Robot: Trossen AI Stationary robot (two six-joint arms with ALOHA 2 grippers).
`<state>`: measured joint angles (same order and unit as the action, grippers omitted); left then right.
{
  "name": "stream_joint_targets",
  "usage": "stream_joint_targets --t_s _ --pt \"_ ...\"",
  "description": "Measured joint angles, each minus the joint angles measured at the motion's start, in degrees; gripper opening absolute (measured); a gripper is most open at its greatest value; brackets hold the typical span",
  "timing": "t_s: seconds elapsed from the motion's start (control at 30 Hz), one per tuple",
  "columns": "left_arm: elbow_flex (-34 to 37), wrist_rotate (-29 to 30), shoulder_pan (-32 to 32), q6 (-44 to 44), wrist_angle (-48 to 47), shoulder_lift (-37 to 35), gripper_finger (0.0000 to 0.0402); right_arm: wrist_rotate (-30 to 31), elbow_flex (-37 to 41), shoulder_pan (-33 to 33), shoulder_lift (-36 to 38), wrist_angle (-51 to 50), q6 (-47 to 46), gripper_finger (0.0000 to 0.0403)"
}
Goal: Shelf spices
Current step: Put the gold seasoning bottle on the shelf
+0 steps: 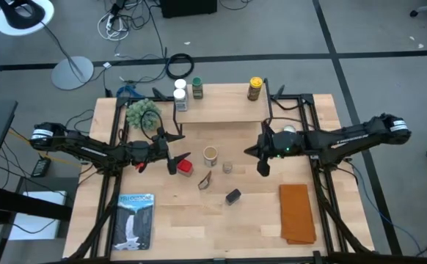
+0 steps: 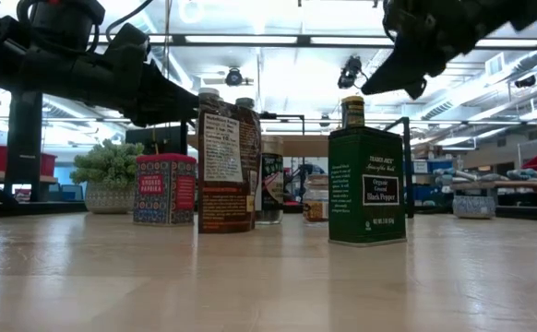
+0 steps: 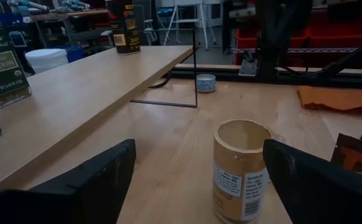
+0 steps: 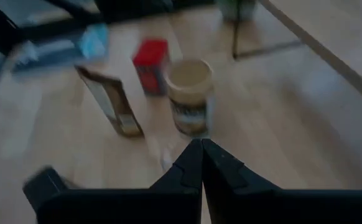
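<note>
While the low light-wood shelf on thin black legs (image 1: 221, 103) already carried four spices along its back edge, i.e. a white-capped jar (image 1: 180, 97), a green-capped jar (image 1: 196, 89), a white lid (image 1: 180, 71) and a yellow-capped dark jar (image 1: 254, 88), most of the job looked undone: several spices were on the tabletop in front of it. The left gripper (image 1: 175, 155) was held well above the table w/ fingers (image 3: 88, 180) spread wide and nothing between them, lined up on the tan cardboard canister w/ a pale top (image 3: 241, 171), which stood upright just ahead of it, apart from both fingers; probably the wide spread was there to clear the canister's round body before closing. The red square tin (image 1: 185, 166) stood below that gripper, not held. The right gripper (image 1: 263, 158) hung above the table near the shelf's right front leg, fingers pressed together and empty, and was moving in toward the middle of the table. Between the arms, on the table, stood a small clear jar (image 1: 227, 167), a brown flat packet (image 1: 205, 180) leaning on edge, and a small black box (image 1: 232, 196). In the low view a dark-green black-pepper tin (image 2: 367, 184) stood upright nearest the camera; I couldn't match it w/ certainty to an item seen from above. Off to the sides lay a folded orange cloth (image 1: 297, 213), a picture book w/ a waterfall cover (image 1: 135, 218) and a fuzzy green plant (image 1: 141, 113), none part of the sorting.
</note>
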<state>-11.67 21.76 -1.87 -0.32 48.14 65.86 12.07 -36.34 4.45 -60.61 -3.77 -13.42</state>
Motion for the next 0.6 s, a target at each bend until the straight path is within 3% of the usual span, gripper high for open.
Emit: stream_joint_targets --t_s 0.13,0.37,0.6 --pt "-0.01 0.0 0.0 -0.22 0.03 0.01 0.0357 -0.28 3.4 0.02 -2.02 12.74 2.61 0.0005" --pt "0.0 0.0 0.0 -0.5 -0.06 -0.01 0.0357 -0.28 3.91 -0.49 -5.69 18.9 6.24 0.0007" --pt "-0.01 0.0 0.0 -0.31 -0.03 0.01 0.0357 -1.26 3.86 -1.94 -8.87 24.88 8.01 0.0034"
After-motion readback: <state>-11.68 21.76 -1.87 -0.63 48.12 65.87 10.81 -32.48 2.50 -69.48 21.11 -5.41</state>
